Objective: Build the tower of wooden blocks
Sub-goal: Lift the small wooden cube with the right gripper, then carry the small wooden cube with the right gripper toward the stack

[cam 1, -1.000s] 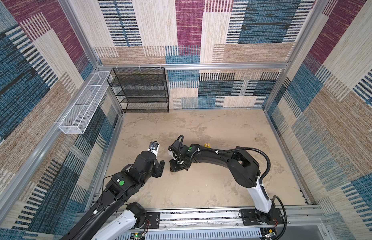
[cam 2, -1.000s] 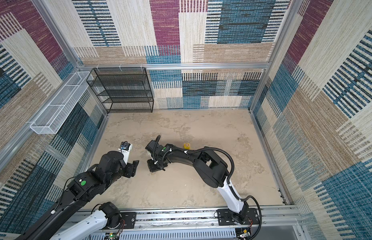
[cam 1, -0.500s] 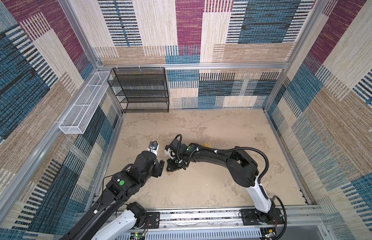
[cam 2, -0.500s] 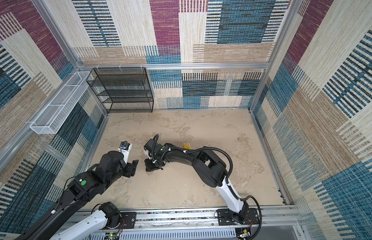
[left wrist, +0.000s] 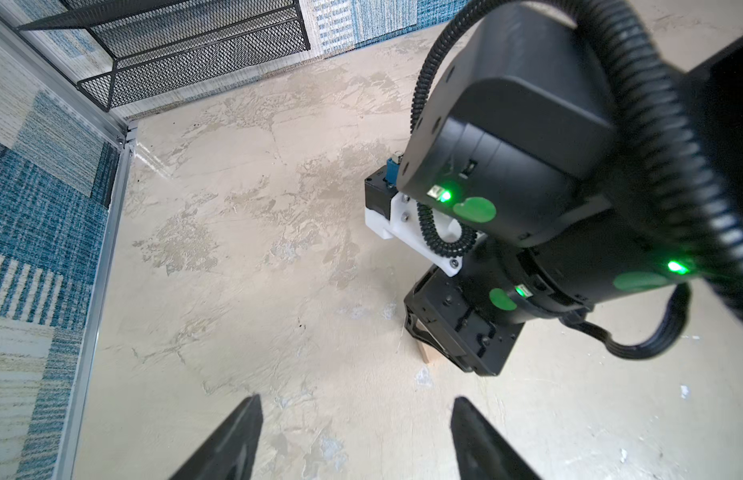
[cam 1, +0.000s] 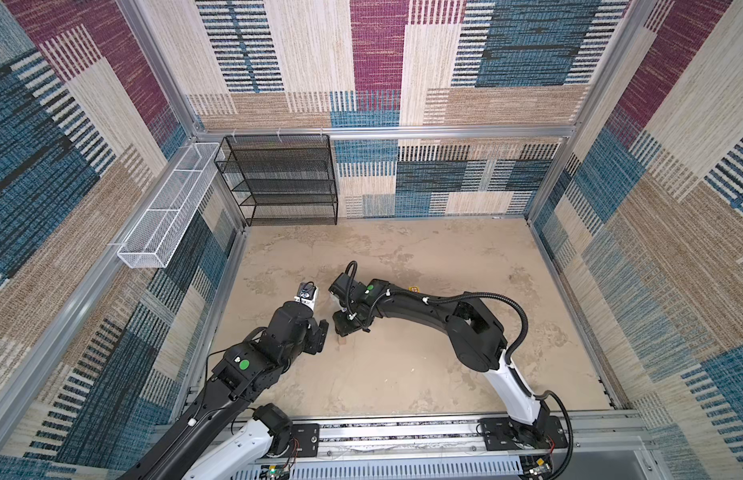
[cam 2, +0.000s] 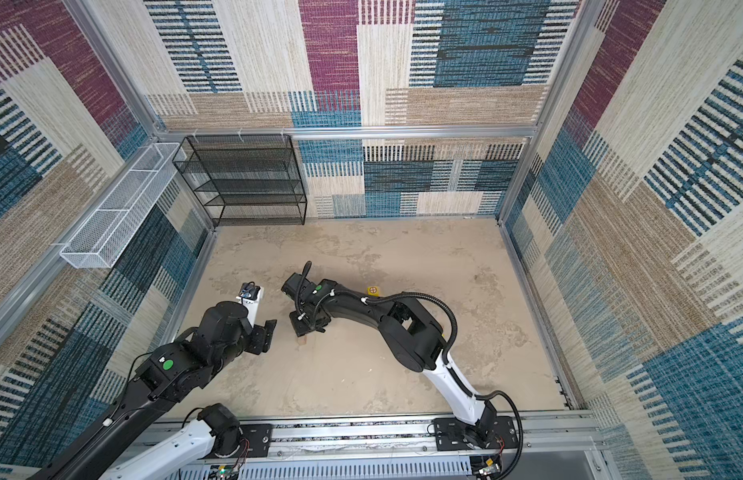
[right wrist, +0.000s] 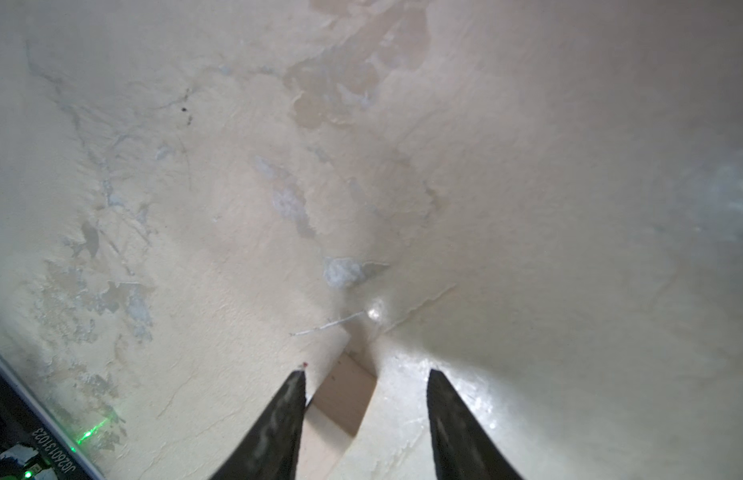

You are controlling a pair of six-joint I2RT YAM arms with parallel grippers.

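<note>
Honestly, my left gripper [left wrist: 355,409] hangs spread and empty over the table [left wrist: 236,270], just beside the work. My right gripper [right wrist: 366,374] straddles the tan block [right wrist: 342,392] on the table, jaws apart, one finger [right wrist: 278,424] touching its side, the other clear. If I lift crooked, that finger could drag or tip it. The yellow cube [cam 2: 373,289] sits behind my right arm, where my elbow might sweep it.

Patchwork woven wall panels [cam 1: 378,62]; mottled beige floor [cam 1: 403,374]; black mesh shelf [cam 1: 282,183] upper left, white wire basket [cam 1: 170,208] beside it.
</note>
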